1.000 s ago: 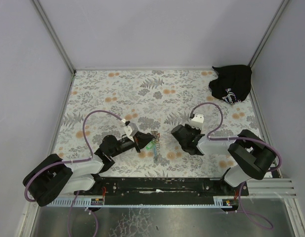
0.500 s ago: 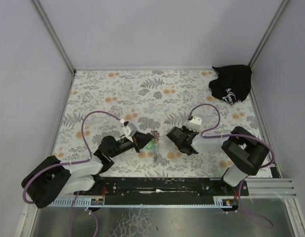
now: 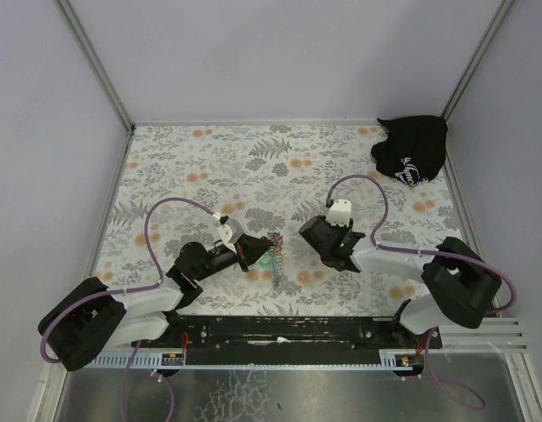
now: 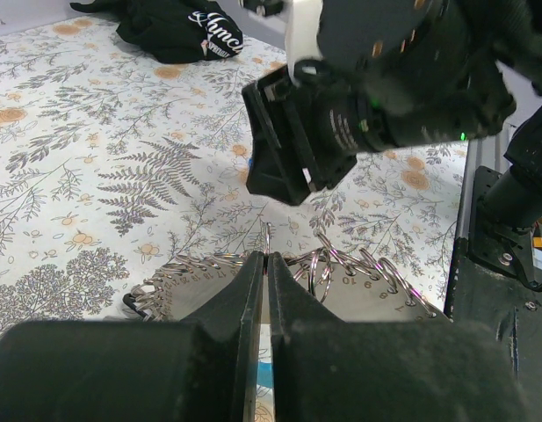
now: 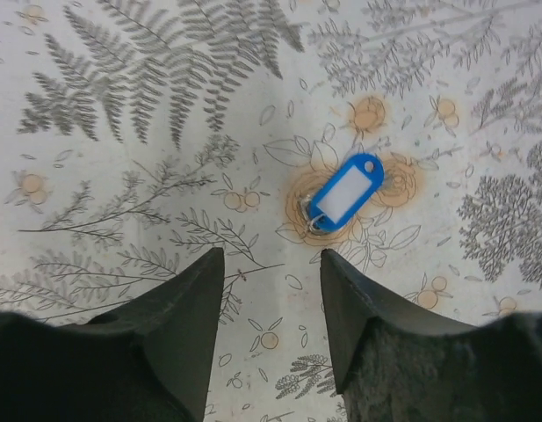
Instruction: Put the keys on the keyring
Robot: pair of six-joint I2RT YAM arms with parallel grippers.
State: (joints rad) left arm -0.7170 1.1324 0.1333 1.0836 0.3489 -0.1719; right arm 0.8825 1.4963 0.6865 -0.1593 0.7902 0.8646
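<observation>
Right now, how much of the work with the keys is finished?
Done: no key visibly threaded. In hand: the left claw is shut on the keyring. The right claw hangs open above the blue key tag, lying loose on the table. Left: picking it up and threading it on.

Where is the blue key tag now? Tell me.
In the right wrist view, the blue key tag lies on the floral cloth, just beyond the open right gripper, untouched.

Keyring [image 4: 336, 264] looks shiny metal, blue key [image 5: 344, 192] glossy plastic
</observation>
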